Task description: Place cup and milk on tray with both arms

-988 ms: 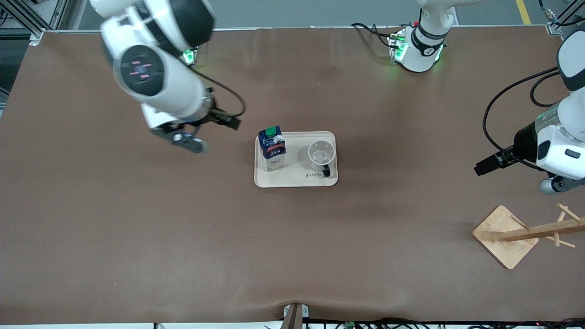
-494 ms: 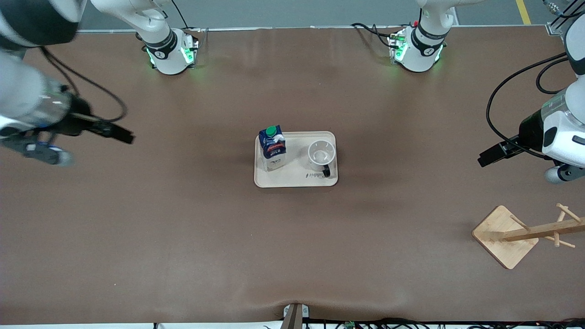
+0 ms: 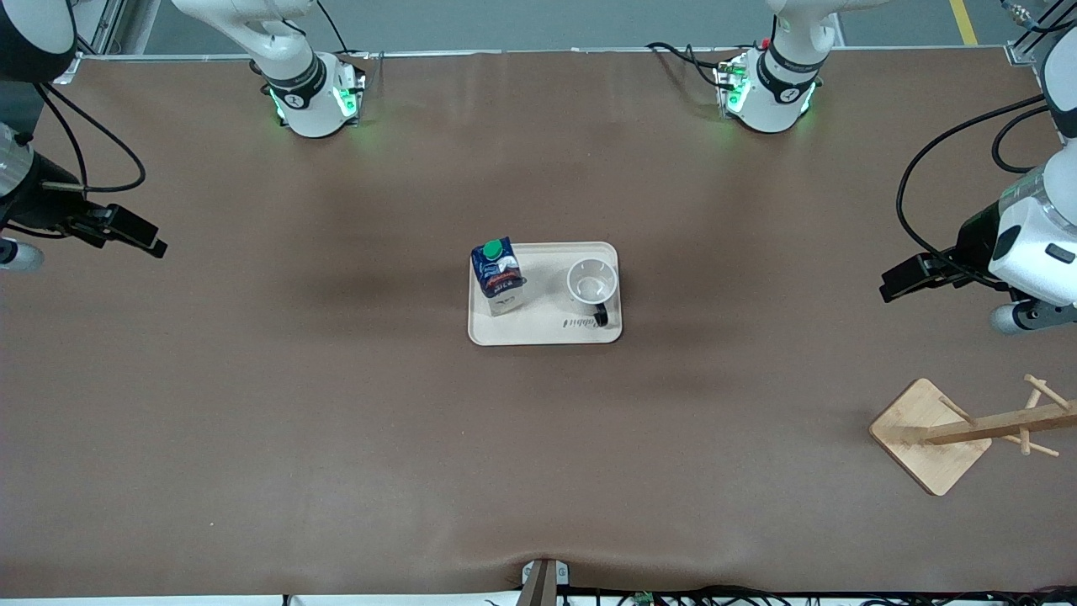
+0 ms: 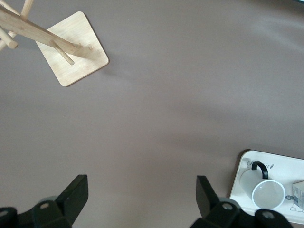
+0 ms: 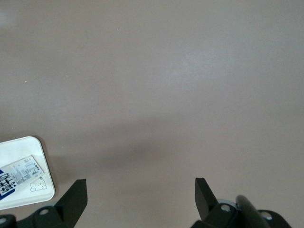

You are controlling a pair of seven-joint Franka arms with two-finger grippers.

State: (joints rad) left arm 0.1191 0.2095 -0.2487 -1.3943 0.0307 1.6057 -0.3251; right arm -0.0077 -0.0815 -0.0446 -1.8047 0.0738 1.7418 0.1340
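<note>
Now the milk (image 3: 499, 276) and the cup (image 3: 591, 284) both stand upright on the tray (image 3: 547, 332) in the middle of the tabletop (image 3: 336, 421), side by side but not touching. The milk is toward the right arm's end, the cup toward the left arm's end, so each sits on the side of the arm that could reach it. The job looks done.

The left gripper (image 4: 140, 199) hangs high over bare tabletop near the wooden rack (image 3: 959, 433) (nobody needs that), jaws wide and holding nothing. The right gripper (image 5: 140, 199) hangs over bare tabletop at its own end, well apart from the tray, jaws wide and holding nothing too.
</note>
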